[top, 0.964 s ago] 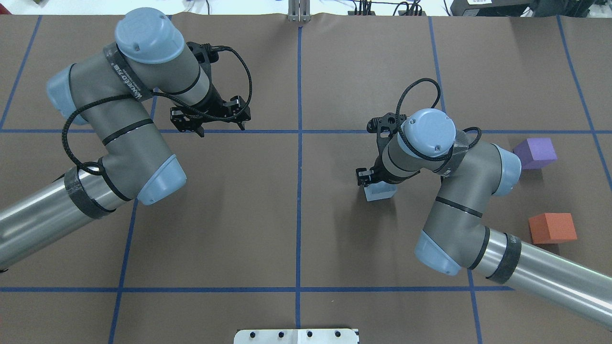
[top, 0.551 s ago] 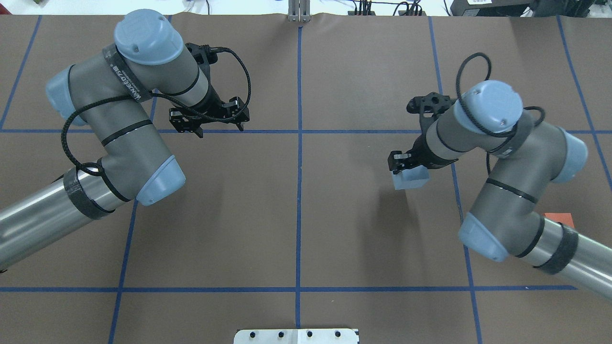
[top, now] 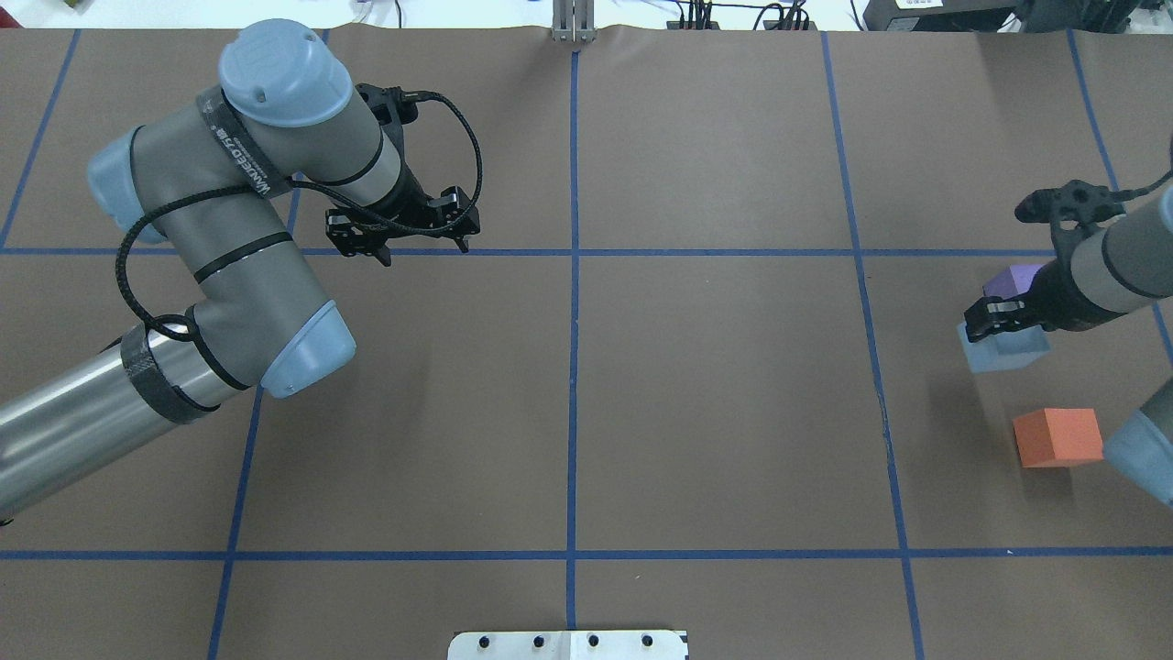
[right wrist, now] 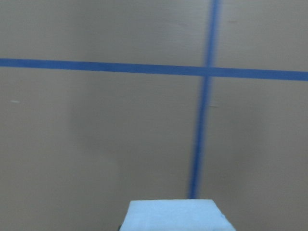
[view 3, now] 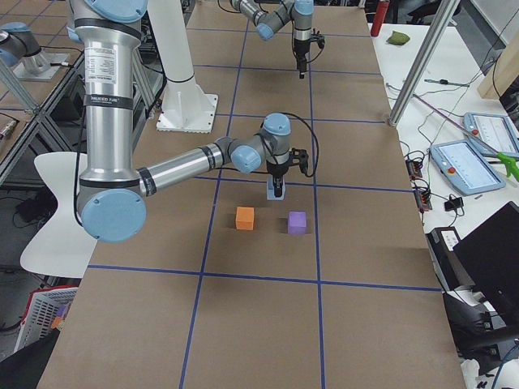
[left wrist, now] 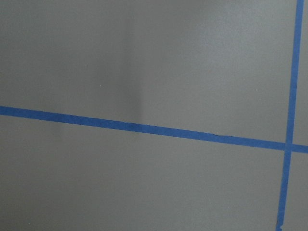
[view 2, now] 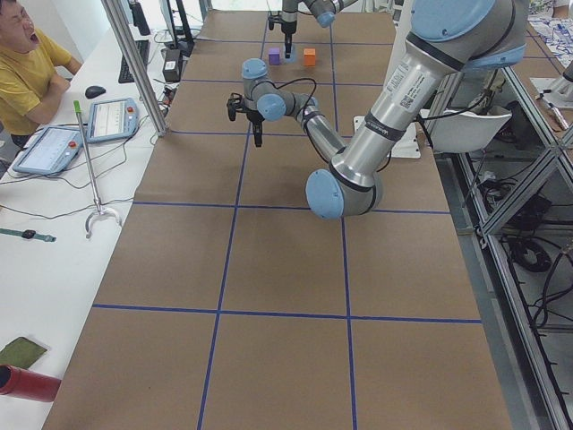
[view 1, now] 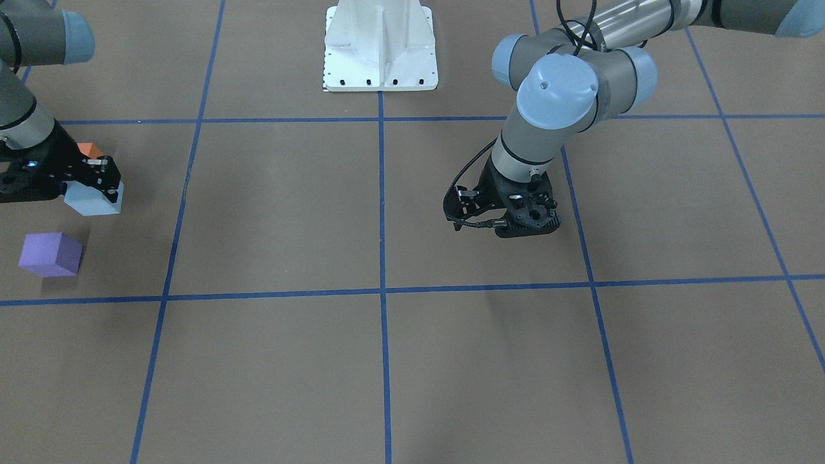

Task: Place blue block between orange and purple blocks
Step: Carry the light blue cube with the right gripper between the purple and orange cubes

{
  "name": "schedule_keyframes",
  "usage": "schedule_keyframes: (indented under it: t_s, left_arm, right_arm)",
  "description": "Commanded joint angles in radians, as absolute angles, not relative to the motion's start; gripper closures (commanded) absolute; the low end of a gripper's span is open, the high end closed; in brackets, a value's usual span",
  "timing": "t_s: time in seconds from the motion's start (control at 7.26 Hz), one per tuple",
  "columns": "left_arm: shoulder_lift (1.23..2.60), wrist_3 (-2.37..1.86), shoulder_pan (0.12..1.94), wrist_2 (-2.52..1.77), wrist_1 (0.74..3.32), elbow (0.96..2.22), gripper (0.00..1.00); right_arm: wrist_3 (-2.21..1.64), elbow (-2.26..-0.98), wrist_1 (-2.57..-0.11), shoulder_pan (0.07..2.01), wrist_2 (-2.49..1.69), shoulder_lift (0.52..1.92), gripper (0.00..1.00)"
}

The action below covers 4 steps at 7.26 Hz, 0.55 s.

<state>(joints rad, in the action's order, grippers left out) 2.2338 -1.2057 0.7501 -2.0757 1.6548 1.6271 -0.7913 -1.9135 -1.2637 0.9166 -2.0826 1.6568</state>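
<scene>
My right gripper [top: 1002,323] is shut on the light blue block [top: 999,350] and holds it a little above the table. It hangs near the gap between the purple block [top: 1015,277] and the orange block [top: 1057,437], closer to the purple one and slightly toward the table's middle. In the front-facing view the blue block [view 1: 93,198] is above the purple block [view 1: 50,254], and the orange block [view 1: 91,150] peeks out behind the gripper [view 1: 87,183]. The blue block fills the bottom of the right wrist view [right wrist: 175,215]. My left gripper [top: 423,249] is open and empty, far away.
Brown paper with blue tape lines [top: 574,367] covers the table. The white robot base [view 1: 380,45] stands at the near edge. A person [view 2: 27,63] sits at a side desk off the table's far side.
My right arm has carried the blue block from near the table's middle out to the right, up to the purple and orange blocks. The left arm has not moved.
</scene>
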Motion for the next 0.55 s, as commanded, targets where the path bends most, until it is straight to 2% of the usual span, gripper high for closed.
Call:
schedule_keyframes:
  t_s: [0.0,0.41]
  left_arm:
    - [2.237,-1.226,0.749,-2.074,1.654,1.637,0.0]
    - [2.238,-1.244,0.747,-2.074,1.654,1.643,0.0]
  right_arm:
    - [-0.822,-1.887,-1.193,0.936,-2.083,1.726,1.0]
    - [-0.841,-1.839,-1.19,0.933,-2.082,1.712,1.0]
